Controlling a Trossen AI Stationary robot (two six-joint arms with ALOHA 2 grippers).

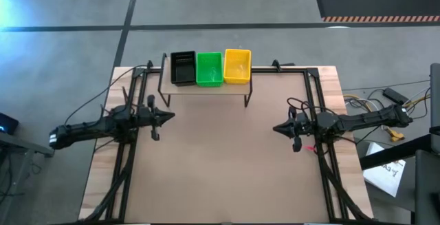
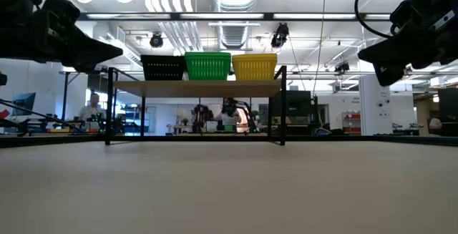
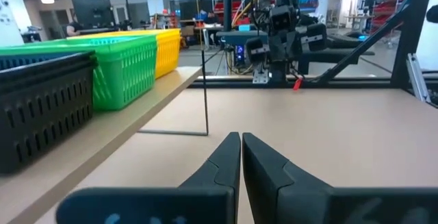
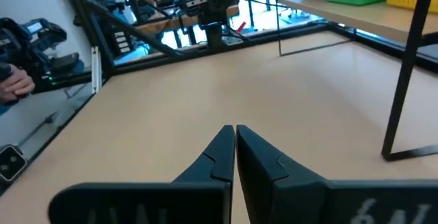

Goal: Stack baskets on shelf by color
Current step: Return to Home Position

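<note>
Three baskets stand in a row on the light-wood shelf (image 1: 206, 89) at the table's far edge: black (image 1: 183, 67) at the left, bright green (image 1: 209, 68) in the middle, yellow (image 1: 237, 65) at the right. Whether each is a stack cannot be told. The low view shows black (image 2: 163, 67), green (image 2: 208, 65) and yellow (image 2: 254, 66) resting by their bases on the board. My left gripper (image 1: 172, 116) hovers shut over the table's left side, my right gripper (image 1: 276, 129) shut over the right side. Both are apart from the shelf.
The shelf stands on thin black legs (image 4: 404, 80). Black frame rails (image 1: 127, 149) run along both table sides. Cables and papers (image 1: 385, 166) lie beyond the right edge. A person's hand (image 4: 17, 80) shows past the table. Bare brown tabletop (image 1: 220, 163) lies between the arms.
</note>
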